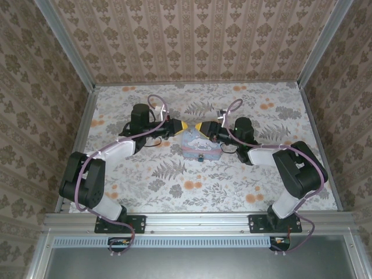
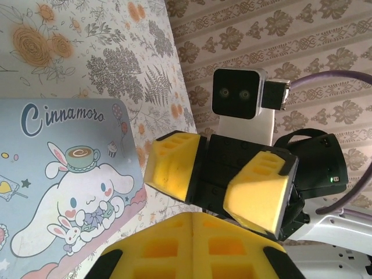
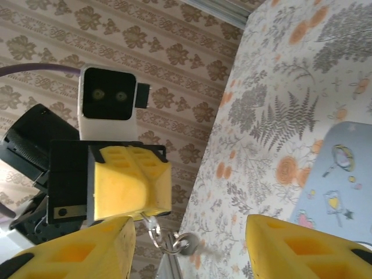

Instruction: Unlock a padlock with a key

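Looking down from above, we saw both arms meeting tip to tip over the cartoon tin (image 1: 200, 146) at the middle of the flowered counter (image 1: 232, 189). The left pincer (image 1: 182, 125) was clenched on the key (image 3: 146, 218) — its wire ring (image 3: 156, 232) dangled below the yellow pads. The right pincer (image 1: 199, 127) faced it with jaws apart, grasping nothing. Of the padlock (image 1: 199, 156) we made out just a small dark speck at the tin's near edge — too small to tell more.
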Motion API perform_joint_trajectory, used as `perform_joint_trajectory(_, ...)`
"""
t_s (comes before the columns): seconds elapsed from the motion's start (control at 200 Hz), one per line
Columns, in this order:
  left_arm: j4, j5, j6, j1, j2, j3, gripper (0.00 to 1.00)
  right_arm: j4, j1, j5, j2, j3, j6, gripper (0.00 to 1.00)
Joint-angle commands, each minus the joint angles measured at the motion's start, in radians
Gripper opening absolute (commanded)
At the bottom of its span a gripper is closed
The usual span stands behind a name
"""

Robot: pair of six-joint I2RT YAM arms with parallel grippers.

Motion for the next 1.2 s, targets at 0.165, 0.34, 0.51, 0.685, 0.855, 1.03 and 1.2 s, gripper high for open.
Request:
perform_joint_trajectory(0.165, 0.063, 0.015, -0.038, -0.007, 0.022, 0.012, 0.0, 0.086, 0.052, 0.025, 0.042, 0.052, 0.029, 0.53)
perform_joint_trajectory(0.34, 0.079, 0.011, -0.05, -0.012, 0.031, 0.012, 0.0, 0.127, 0.065, 0.033, 0.069, 0.049, 0.047, 0.51)
perform_joint_trajectory(0.51, 0.088, 0.005, -0.057, -0.012, 0.038, 0.016, 0.0, 0.156, 0.065, 0.04, 0.076, 0.031, 0.06, 0.45)
perform_joint_trajectory(0.685, 0.096, 0.004, -0.062, -0.012, 0.045, 0.019, 0.0, 0.162, 0.065, 0.043, 0.077, 0.021, 0.061, 0.38)
perform_joint_trajectory(0.855, 0.099, 0.004, -0.063, -0.015, 0.051, 0.018, 0.0, 0.168, 0.065, 0.044, 0.086, 0.024, 0.067, 0.3)
perform_joint_trajectory(1.03, 0.1, 0.003, -0.061, -0.016, 0.052, 0.018, 0.0, 0.184, 0.063, 0.046, 0.102, 0.028, 0.082, 0.22)
perform_joint_trajectory(1.2, 0.1, 0.001, -0.059, -0.017, 0.054, 0.019, 0.0, 0.198, 0.063, 0.044, 0.112, 0.026, 0.091, 0.16)
